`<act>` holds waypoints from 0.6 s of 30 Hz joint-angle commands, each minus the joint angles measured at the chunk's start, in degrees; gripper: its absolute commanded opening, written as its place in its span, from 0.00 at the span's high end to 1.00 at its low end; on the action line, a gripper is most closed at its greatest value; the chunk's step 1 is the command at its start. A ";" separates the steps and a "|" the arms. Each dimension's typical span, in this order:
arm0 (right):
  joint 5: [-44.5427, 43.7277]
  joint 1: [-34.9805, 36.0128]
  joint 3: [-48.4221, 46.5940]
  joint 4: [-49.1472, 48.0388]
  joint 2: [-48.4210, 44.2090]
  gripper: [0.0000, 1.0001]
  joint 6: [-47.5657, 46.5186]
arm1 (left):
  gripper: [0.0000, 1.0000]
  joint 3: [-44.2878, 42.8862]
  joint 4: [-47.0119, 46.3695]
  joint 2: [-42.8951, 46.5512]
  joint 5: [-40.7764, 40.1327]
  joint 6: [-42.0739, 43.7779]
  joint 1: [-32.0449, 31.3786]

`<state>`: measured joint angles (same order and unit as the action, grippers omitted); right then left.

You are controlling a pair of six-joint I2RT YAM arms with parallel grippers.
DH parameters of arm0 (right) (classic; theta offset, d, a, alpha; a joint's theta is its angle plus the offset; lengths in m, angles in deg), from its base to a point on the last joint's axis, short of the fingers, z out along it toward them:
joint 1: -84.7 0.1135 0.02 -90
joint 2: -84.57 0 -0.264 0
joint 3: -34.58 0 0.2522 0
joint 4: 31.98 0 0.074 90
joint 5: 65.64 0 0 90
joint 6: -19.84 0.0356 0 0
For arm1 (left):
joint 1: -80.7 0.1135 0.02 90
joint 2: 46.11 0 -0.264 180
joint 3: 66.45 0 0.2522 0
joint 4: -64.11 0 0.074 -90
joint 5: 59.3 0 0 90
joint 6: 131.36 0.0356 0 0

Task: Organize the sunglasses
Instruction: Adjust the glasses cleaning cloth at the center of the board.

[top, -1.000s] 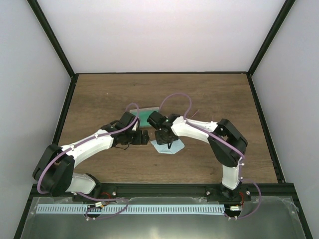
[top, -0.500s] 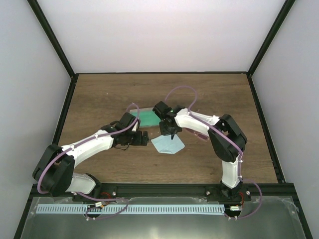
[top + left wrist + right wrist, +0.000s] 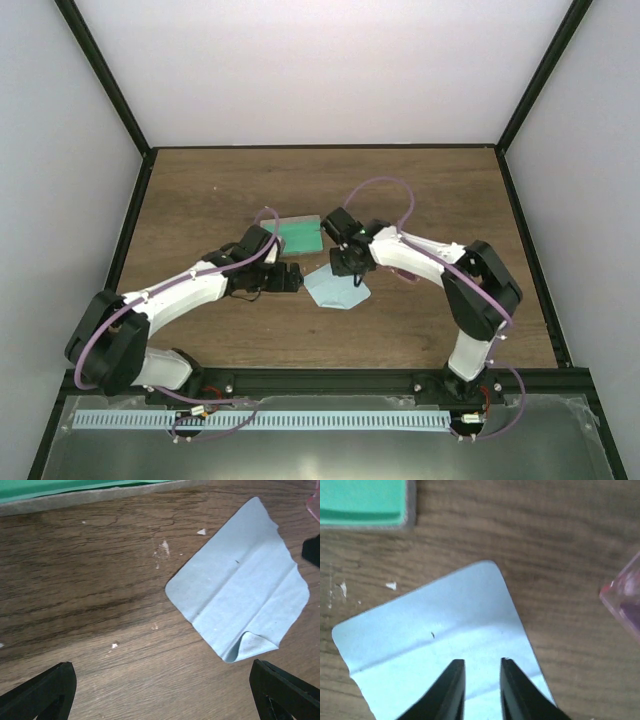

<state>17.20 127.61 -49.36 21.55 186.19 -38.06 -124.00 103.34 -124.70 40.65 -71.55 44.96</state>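
Observation:
The sunglasses show only as a pink-tinted corner at the right edge of the right wrist view (image 3: 626,600) and at the top right corner of the left wrist view (image 3: 315,505). In the top view they are mostly hidden under my right arm. The grey case with green lining (image 3: 298,237) lies open behind the grippers. My right gripper (image 3: 482,665) hovers over the light blue cloth (image 3: 440,630) with its jaws a narrow gap apart and nothing between them. My left gripper (image 3: 162,690) is wide open and empty over bare wood, left of the cloth (image 3: 240,595).
The case's edge shows at the top of the left wrist view (image 3: 75,492) and at the top left of the right wrist view (image 3: 365,505). Small white specks lie on the wooden table (image 3: 220,190). Black frame posts and white walls enclose it.
My right gripper has moved back and to the right, from over the cloth's middle toward its far edge, and its elbow has swung right. The left arm has barely moved.

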 commanded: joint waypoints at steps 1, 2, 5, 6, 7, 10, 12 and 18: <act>4.85 0.48 6.50 -2.75 -4.05 0.84 2.71 | 0.03 -0.76 -3.34 -1.47 3.20 -1.25 -0.59; 6.06 0.87 7.96 -3.53 -5.31 0.85 3.21 | 0.03 -1.03 -3.99 -2.74 3.67 -1.45 -0.63; 7.39 3.06 10.21 -4.85 -6.43 0.86 4.55 | 0.03 -3.32 -4.85 -6.42 4.27 -1.24 -0.65; 7.15 3.85 10.42 -4.79 -6.25 0.86 4.99 | 0.03 -4.65 -4.89 -7.75 4.67 -0.84 -0.72; 6.88 4.72 10.41 -4.74 -6.07 0.86 5.37 | 0.03 -6.01 -4.91 -9.05 5.24 -0.38 -0.77; 7.10 5.54 10.41 -5.10 -5.65 0.86 6.55 | 0.03 -10.21 -4.91 -12.87 6.88 0.85 -1.05; 7.79 5.73 10.41 -5.83 -5.57 0.87 7.06 | 0.03 -12.18 -4.16 -15.70 7.20 1.16 -1.23; 9.21 5.76 11.44 -7.32 -3.21 0.93 7.54 | 0.03 -14.13 -2.48 -23.01 8.25 1.13 -1.78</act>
<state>25.29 133.38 -38.28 15.97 181.54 -31.70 -137.57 99.54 -144.08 47.43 -71.14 43.80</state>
